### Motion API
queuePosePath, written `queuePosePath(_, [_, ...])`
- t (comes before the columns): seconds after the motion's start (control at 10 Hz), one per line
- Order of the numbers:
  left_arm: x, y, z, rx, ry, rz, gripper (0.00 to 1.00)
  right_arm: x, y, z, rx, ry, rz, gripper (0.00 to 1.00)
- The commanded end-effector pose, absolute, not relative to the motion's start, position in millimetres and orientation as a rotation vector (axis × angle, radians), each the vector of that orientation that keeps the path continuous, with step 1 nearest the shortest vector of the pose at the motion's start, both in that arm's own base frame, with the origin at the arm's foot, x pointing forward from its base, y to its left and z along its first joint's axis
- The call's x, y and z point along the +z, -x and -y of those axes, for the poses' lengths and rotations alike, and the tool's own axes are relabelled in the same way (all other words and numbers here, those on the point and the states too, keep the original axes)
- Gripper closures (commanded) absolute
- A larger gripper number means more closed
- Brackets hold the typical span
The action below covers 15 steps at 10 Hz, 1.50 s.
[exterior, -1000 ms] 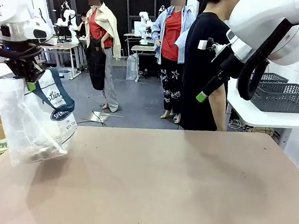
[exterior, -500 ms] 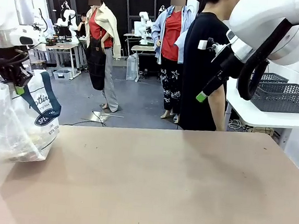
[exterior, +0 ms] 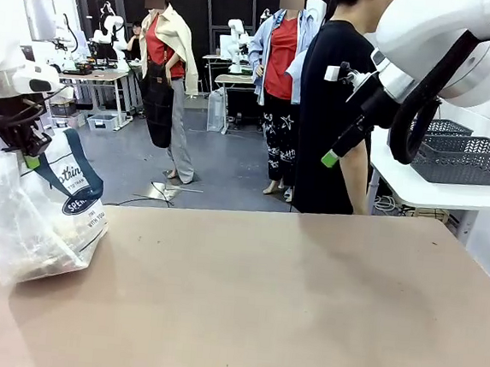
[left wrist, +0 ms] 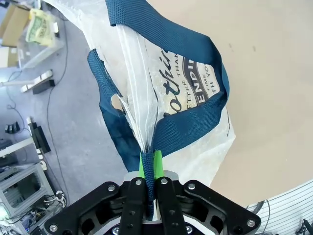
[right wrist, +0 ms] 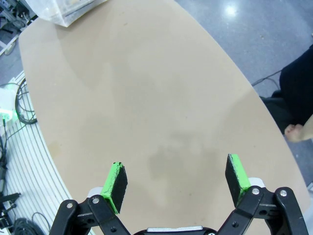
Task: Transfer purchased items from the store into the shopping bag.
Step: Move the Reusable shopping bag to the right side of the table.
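A clear plastic shopping bag (exterior: 40, 217) with navy blue strap handles sits at the near left corner of a tan table (exterior: 286, 307), its bottom resting on the tabletop and its upper part held up. The left gripper (exterior: 26, 151) hangs just above the bag, green pads pinched tight on the gathered top of the bag where the blue strap (left wrist: 190, 127) and thin plastic bunch together; in the left wrist view the left gripper (left wrist: 148, 164) shows the two pads pressed nearly flat against each other with the strap between them. The bag bears a dark blue oval logo (exterior: 78, 205) with white lettering facing the middle of the table. Pale, indistinct contents lie inside the bag near its bottom; what they are cannot be told. The right gripper (exterior: 330, 159) is raised well above the table's far edge, in front of a person in a black shirt (exterior: 333, 114) standing at the far side. In the right wrist view the right gripper (right wrist: 176, 178) has its pads spread wide apart, holding nothing, over bare tabletop. A dark grey lattice basket (exterior: 462, 159) sits on a white side table beyond the table's far right corner.
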<state>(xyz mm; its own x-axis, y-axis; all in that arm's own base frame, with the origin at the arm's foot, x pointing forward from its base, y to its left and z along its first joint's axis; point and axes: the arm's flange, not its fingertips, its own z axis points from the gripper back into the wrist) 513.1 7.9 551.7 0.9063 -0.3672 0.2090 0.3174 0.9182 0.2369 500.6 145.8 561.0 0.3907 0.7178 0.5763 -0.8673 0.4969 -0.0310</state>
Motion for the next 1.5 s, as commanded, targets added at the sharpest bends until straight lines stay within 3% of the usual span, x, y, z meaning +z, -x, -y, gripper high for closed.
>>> queuePosePath(0.0, [551.8,-503.0,-13.1,-0.393,-0.227,0.288,1.0,560.3,-500.4,-146.4,1.016,-0.29,0.564,0.0])
queuePosePath(0.7, [544.7,-506.3,-5.3,-0.372,-0.199,0.255,1.0,560.3,-500.4,-146.4,1.016,-0.29,0.564,0.0])
queuePosePath(0.8, [544.5,-506.2,-4.6,-0.377,-0.194,0.252,0.86,560.3,-500.4,-146.4,1.016,-0.29,0.564,0.0])
queuePosePath(1.2, [552.3,-503.2,-5.6,-0.389,-0.191,0.267,0.06,560.3,-500.4,-146.4,1.016,-0.29,0.564,0.0])
queuePosePath(1.4, [554.3,-501.2,-6.1,-0.387,-0.192,0.271,0.0,560.3,-500.4,-146.4,1.016,-0.29,0.564,0.0])
